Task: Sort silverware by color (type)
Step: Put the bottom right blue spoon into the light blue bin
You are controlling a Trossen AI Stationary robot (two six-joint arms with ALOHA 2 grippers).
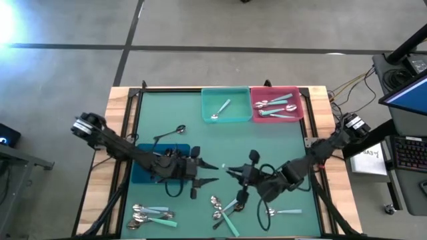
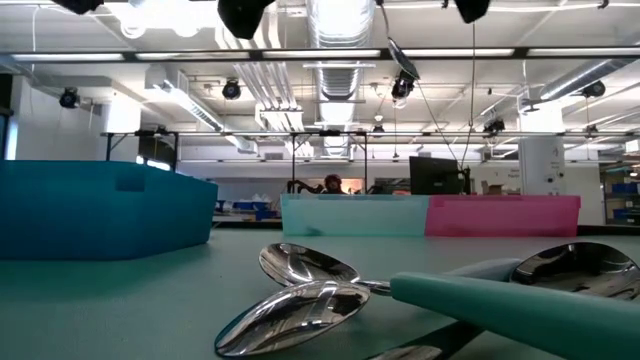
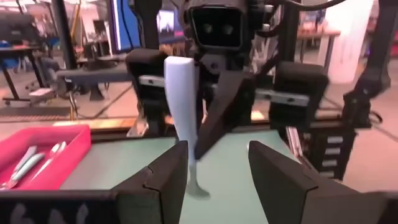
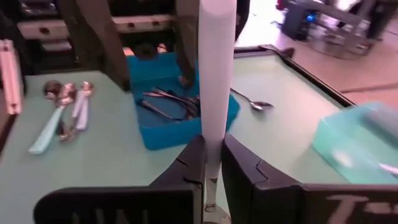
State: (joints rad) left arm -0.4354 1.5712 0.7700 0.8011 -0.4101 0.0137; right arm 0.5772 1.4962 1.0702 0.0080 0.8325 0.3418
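Over a green-topped bench (image 1: pixel 280 143), the right end effector (image 4: pixel 211 163) is clamped on the stem of a spoon (image 4: pixel 217 68), its pale lavender handle standing up between the pinched fingers; the bowl shows beneath them. Facing it at mid-bench, the left end effector (image 3: pixel 217 168) stands partly open with nothing between its fingers (image 3: pixel 166 177), the held spoon just ahead of them. From above, both tips meet near the bench's centre, though the spoon itself is only a faint pale sliver there.

A blue bin (image 4: pixel 180 112) lies largely beneath the left arm in the overhead view; the right wrist camera shows several dark spoons (image 4: pixel 171 102) inside it. At the far edge, a teal bin (image 1: pixel 225 105) holds one silver spoon (image 1: pixel 220 111), and the pink bin (image 1: pixel 275 103) touching it holds a few teal-handled spoons (image 1: pixel 277 107), their exact number hard to make out.

Loose silverware lies along the near edge: a cluster at the near left corner (image 1: pixel 150 215), a tangled heap near the middle (image 1: pixel 223 210), and a single spoon beside it to the right (image 1: pixel 283 213). One more spoon (image 1: pixel 175 131) lies alone just beyond the blue bin. At bench level, two shiny bowls (image 2: pixel 300 290) and a teal handle (image 2: pixel 510 300) fill the foreground, the handle cut off at the frame's edge.
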